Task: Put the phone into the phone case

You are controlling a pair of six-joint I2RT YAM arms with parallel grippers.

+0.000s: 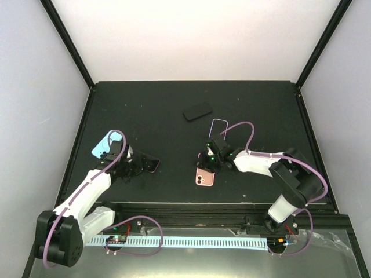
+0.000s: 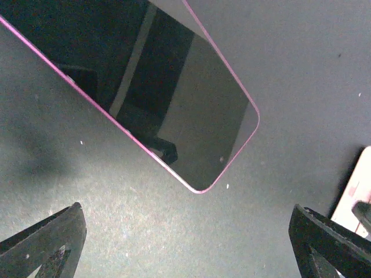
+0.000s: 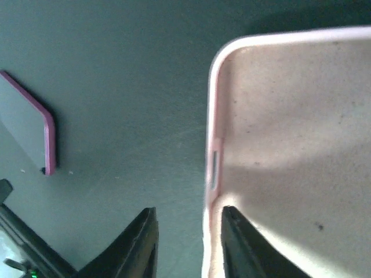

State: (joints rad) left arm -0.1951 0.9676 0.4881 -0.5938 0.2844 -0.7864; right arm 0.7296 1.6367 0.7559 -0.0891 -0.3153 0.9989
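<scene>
The phone [image 2: 174, 98] lies screen up on the black table, dark glass with a pink rim; it also shows in the top view [image 1: 152, 165]. My left gripper [image 2: 185, 211] is open wide and empty just short of the phone's near corner, at the table's left in the top view [image 1: 138, 165]. The pink phone case [image 3: 290, 150] lies hollow side up, near the table's front middle in the top view [image 1: 204, 177]. My right gripper [image 3: 189, 211] is open and straddles the case's left wall, one finger inside [image 3: 240, 243] and one outside [image 3: 136, 243]; it also shows in the top view [image 1: 208, 161].
A light blue phone or case [image 1: 106, 145] lies behind my left arm. A black phone [image 1: 197, 111] lies at the back middle. A clear case with a purple rim [image 1: 218, 126] lies just behind my right gripper. Black frame posts stand at the table's sides.
</scene>
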